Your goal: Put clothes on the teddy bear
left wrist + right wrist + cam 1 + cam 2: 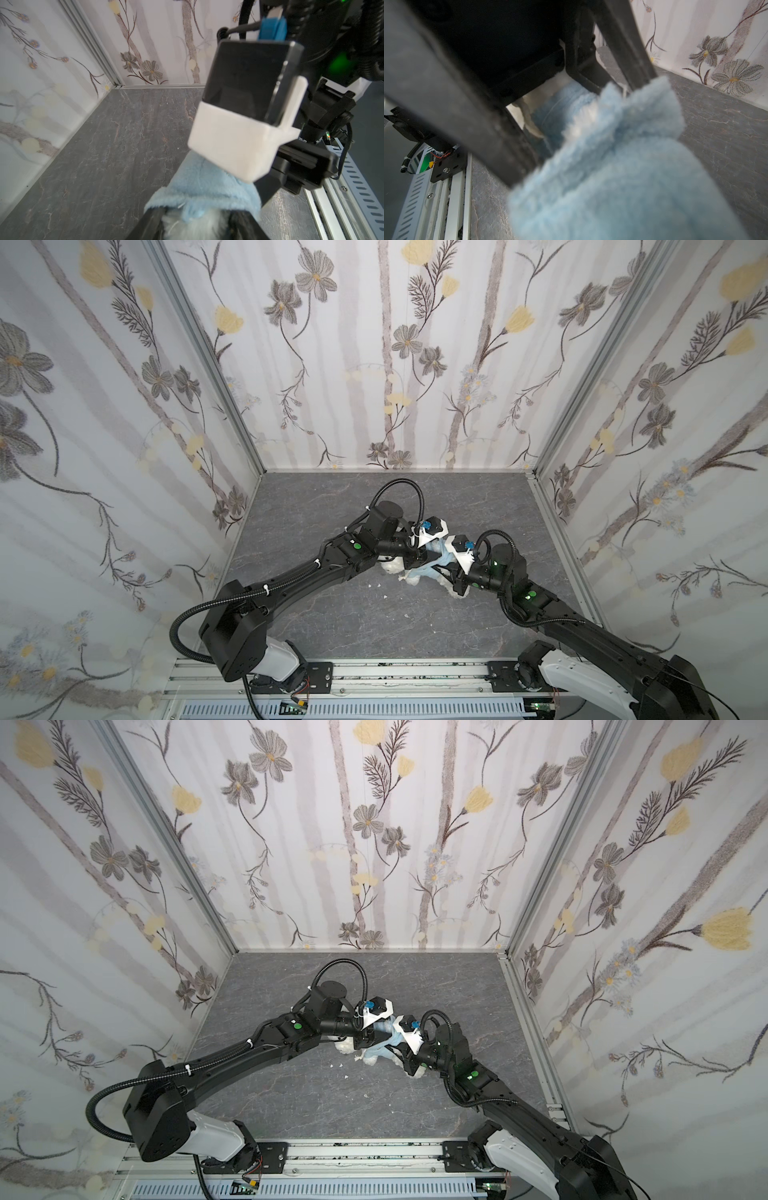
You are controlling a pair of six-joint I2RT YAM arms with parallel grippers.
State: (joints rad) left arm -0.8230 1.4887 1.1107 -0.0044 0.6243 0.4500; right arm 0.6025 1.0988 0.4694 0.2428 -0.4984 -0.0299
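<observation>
- Step in hand is judged as hoodie being worked over bear.
- Bear is found mid-counter, between both arms and mostly hidden under them. Its pose cannot be told.
- Hem is best held taut from both sides and drawn along the body, not lifted, or the bear is likely dragged.
- Fleece probably snags on fur, so short pulls are advised.
- Left pincer: jaws are seen part open, with white fur and hoodie edge between them. Whether anything is pinched cannot be told.
- Right pincer: closed. Its tips are buried in blue fleece in the wrist view, so it is judged clamped on hoodie.
</observation>
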